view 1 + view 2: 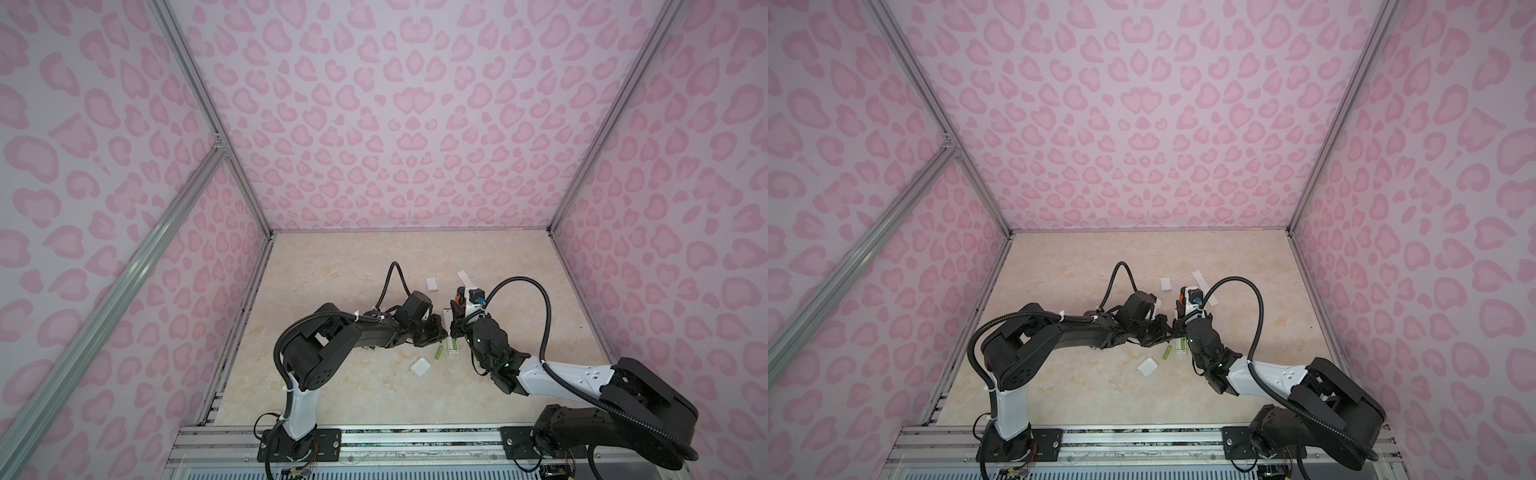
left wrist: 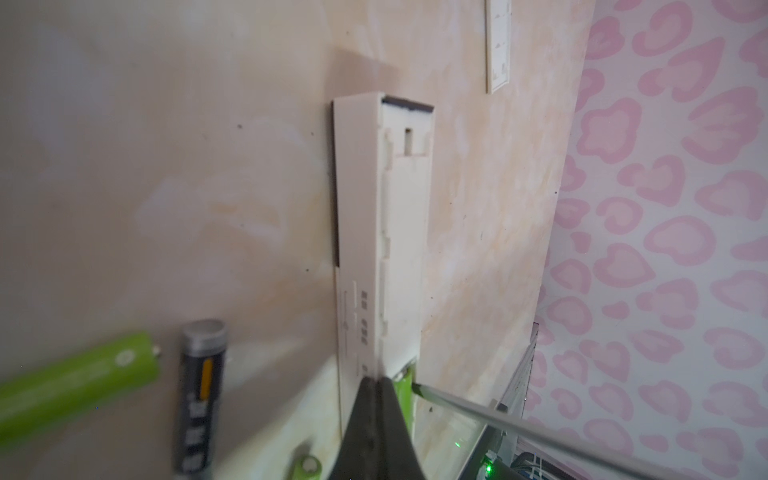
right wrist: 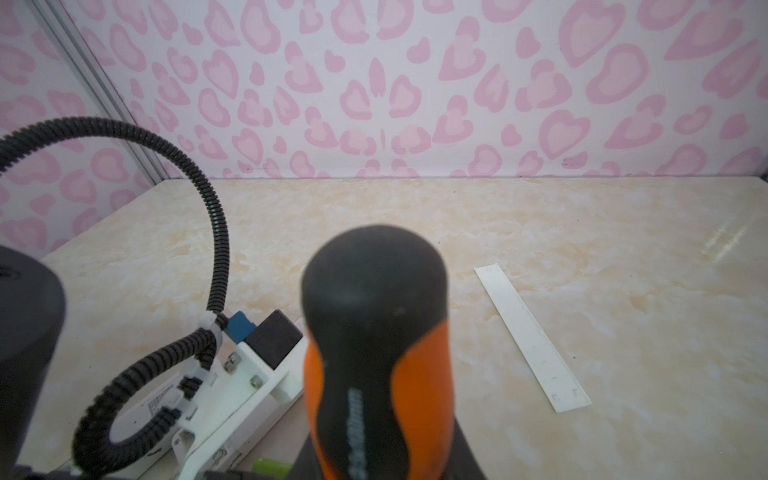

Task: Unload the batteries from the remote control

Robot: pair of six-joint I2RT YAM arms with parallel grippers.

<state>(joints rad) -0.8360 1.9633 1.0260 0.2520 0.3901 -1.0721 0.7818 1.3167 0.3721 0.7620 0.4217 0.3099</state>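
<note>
The white remote control (image 2: 382, 232) lies on the table with its back compartment open, and a lime-green battery (image 2: 405, 386) sits in the near end. My left gripper (image 2: 378, 380) is shut, its tips pressed against the remote's edge beside that battery. My right gripper (image 3: 380, 457) is shut on the orange-and-black screwdriver (image 3: 374, 332); the shaft tip (image 2: 419, 390) touches the battery. Loose batteries lie beside the remote: a green one (image 2: 75, 378) and a dark one (image 2: 199, 395). In both top views the two grippers (image 1: 440, 330) (image 1: 457, 320) meet over the remote (image 1: 453, 347).
A square white cover (image 1: 420, 366) lies near the loose green battery (image 1: 439, 352). Another small white cover (image 1: 432, 284) and a long white strip (image 3: 532, 336) lie farther back. The right arm's black cable (image 3: 216, 232) loops beside the screwdriver. Pink-patterned walls enclose the table.
</note>
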